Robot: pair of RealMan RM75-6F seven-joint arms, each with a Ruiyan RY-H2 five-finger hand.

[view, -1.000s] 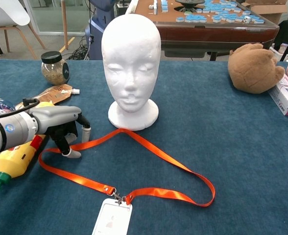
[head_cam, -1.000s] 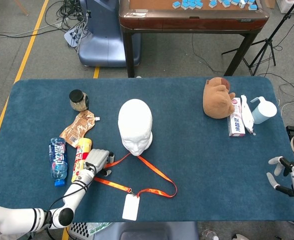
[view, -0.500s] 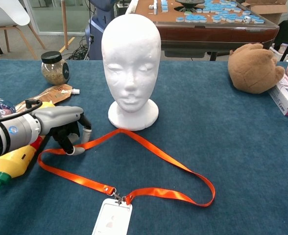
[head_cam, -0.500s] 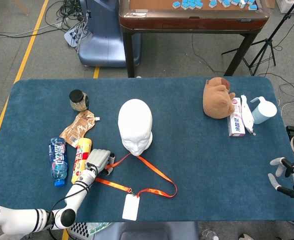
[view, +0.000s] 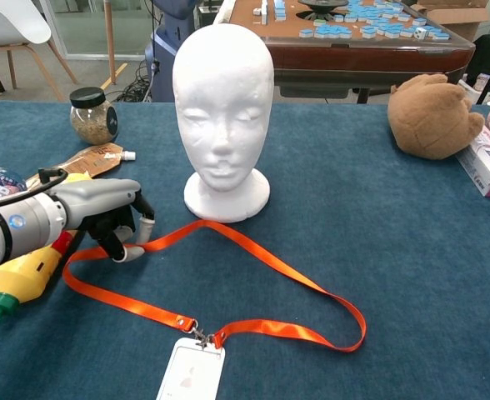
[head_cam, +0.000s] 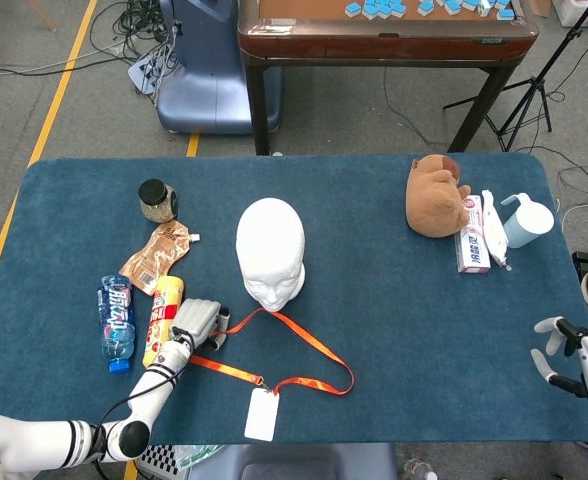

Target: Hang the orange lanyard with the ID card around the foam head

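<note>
The white foam head (head_cam: 270, 250) (view: 224, 108) stands upright mid-table. In front of it the orange lanyard (head_cam: 309, 348) (view: 270, 267) lies in a loop on the blue cloth, and its white ID card (head_cam: 260, 413) (view: 191, 371) rests near the front edge. My left hand (head_cam: 200, 322) (view: 103, 215) is at the loop's left end, where its curled fingers pinch the strap, which sits slightly raised there. My right hand (head_cam: 564, 357) hovers off the table's right front corner with its fingers apart and nothing in them. It shows only in the head view.
Left of the hand lie a yellow bottle (head_cam: 162, 312), a water bottle (head_cam: 115, 320), a snack pouch (head_cam: 157, 255) and a jar (head_cam: 156, 199). A brown plush (head_cam: 436, 195), a toothpaste box (head_cam: 474, 245) and a cup (head_cam: 526, 220) sit at the far right.
My left hand's fingers closed from spread above the strap to curled around it, and the strap's left end rose a little. My right hand shifted only slightly.
</note>
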